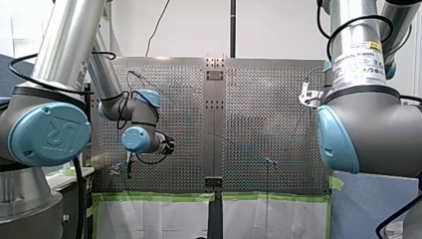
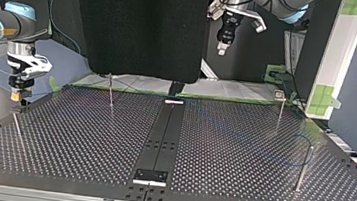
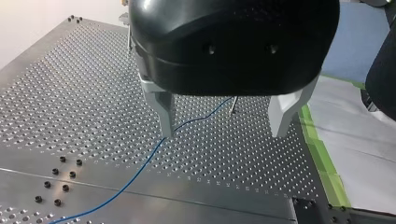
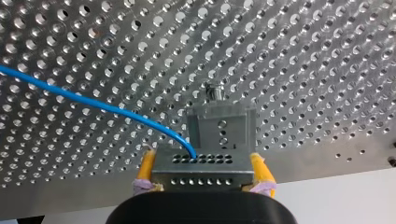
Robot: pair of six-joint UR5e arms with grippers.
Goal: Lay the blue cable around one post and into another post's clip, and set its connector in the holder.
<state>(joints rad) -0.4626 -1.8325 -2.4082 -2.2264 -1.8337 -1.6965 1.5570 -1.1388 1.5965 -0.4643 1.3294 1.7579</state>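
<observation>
Perforated metal forms the worktop (image 1: 268, 124), which fills the middle of the front view, with green tape (image 1: 154, 196) along its near edge. My left arm (image 1: 119, 107) reaches in over its left half and my right arm (image 1: 368, 124) bulks large at the right (neither claw can be read from here).

From the top view, which faces the arms, the right claw (image 2: 17, 101) hangs low at the left side of the worktop, showing a yellow pad, just above a thin post (image 2: 17, 129). The left claw (image 2: 222, 47) hangs high beyond the far edge, right of the middle and well apart from the metal. Three more posts stand on the plate: one far and left of the centre strip (image 2: 111, 92), one far right (image 2: 280, 113), one near right (image 2: 302, 169).

In the left wrist view the left claw (image 3: 224, 126) is released, its two metal fingers (image 3: 164, 114) spread wide with nothing between them. The blue cable (image 3: 140, 168) lies on the worktop below, running from beside a post ahead of the claw, past one fingertip and on toward the centre strip; whether it touches that finger I cannot tell.

In the right wrist view the right claw (image 4: 201, 186) is clenched on the connector (image 4: 201, 168), a small metal block with rows of holes, yellow pads (image 4: 147, 170) pressing on either side. The cable enters its upper face and sweeps away across the holes. Just ahead sits a grey block (image 4: 222, 123) with a short stud (image 4: 213, 91) beyond it (contact with the connector cannot be judged).
</observation>
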